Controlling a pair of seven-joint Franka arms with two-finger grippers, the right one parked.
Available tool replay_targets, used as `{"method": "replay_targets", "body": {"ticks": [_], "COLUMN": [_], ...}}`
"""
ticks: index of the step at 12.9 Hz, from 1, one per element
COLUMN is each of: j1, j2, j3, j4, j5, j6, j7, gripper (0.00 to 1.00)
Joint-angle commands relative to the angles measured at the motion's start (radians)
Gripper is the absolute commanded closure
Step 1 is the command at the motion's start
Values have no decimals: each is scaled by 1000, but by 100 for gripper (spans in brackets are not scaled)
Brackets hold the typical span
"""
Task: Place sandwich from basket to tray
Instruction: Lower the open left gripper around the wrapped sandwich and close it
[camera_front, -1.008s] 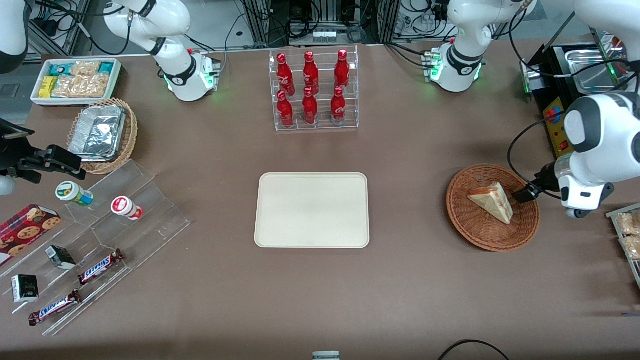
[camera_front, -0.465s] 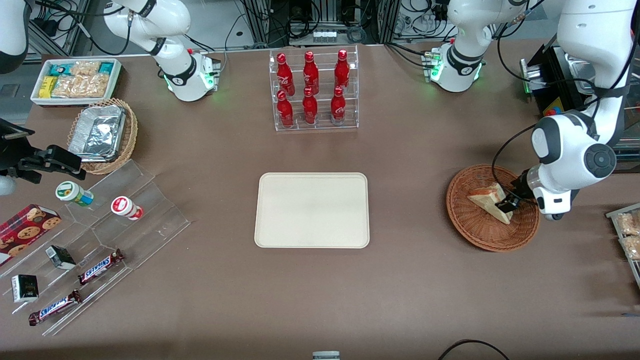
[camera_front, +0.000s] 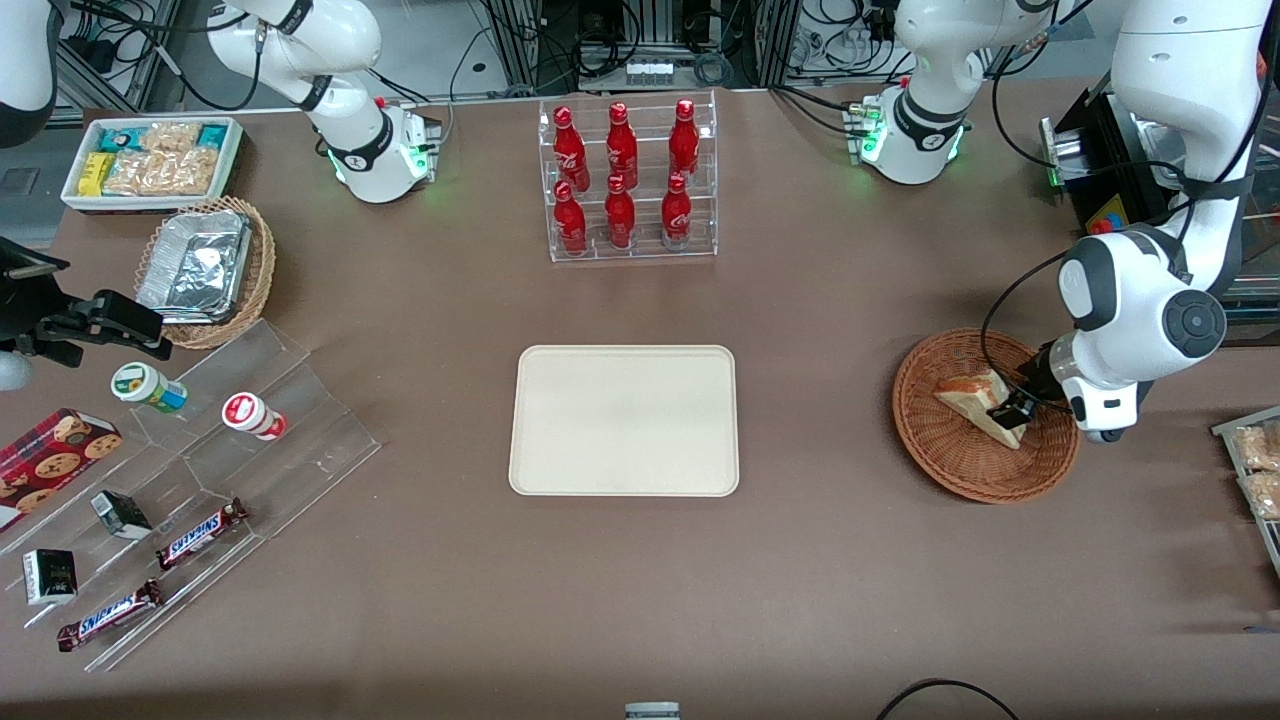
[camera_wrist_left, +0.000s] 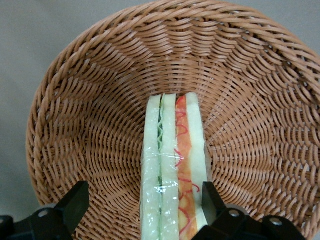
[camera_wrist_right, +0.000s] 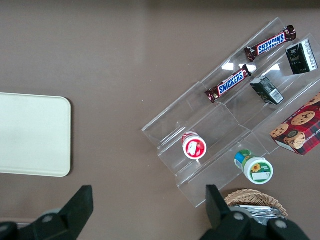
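The sandwich (camera_front: 972, 398), a pale bread wedge with red and green filling, lies in the reddish-brown wicker basket (camera_front: 950, 458) toward the working arm's end of the table. My left gripper (camera_front: 1011, 409) is down in the basket, open, with the sandwich's wide end between its fingers. In the left wrist view the sandwich (camera_wrist_left: 172, 170) stands on edge in the basket (camera_wrist_left: 95, 120) between the open gripper's (camera_wrist_left: 145, 196) fingers, one finger close against the bread, the other apart from it. The cream-beige tray (camera_front: 625, 420) lies bare at the table's middle, also in the right wrist view (camera_wrist_right: 30, 135).
A clear rack of red bottles (camera_front: 628, 180) stands farther from the camera than the tray. A clear stepped stand with snack bars and cups (camera_front: 190, 470), a foil tray in a light basket (camera_front: 205, 268) and a white snack bin (camera_front: 152, 160) lie toward the parked arm's end.
My left gripper has come straight down around the sandwich's wide end. The sandwich has not moved.
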Motion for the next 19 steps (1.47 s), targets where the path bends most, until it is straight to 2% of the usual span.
{"method": "replay_targets", "body": {"ticks": [1,6,11,12,13,15,17,19], "j1": [-4,-7,-10,-12,-10,-18,-27,-60], "j2": [-27,-30,20,26,26,17,-1,-30], "j3": [-9,-14,-14,-14,-14,-14,-14,-20], "j4": [-4,-13,-52,-51,-50,-50,-16,78], "j5": [-6,-4,-4,-4,-4,0,-1,-1], "j6": [-9,3,98,101,97,86,13,-145], "j7": [-15,-6,-5,0,3,18,41,37], "gripper": [0,0,2,10,21,54,66,72]}}
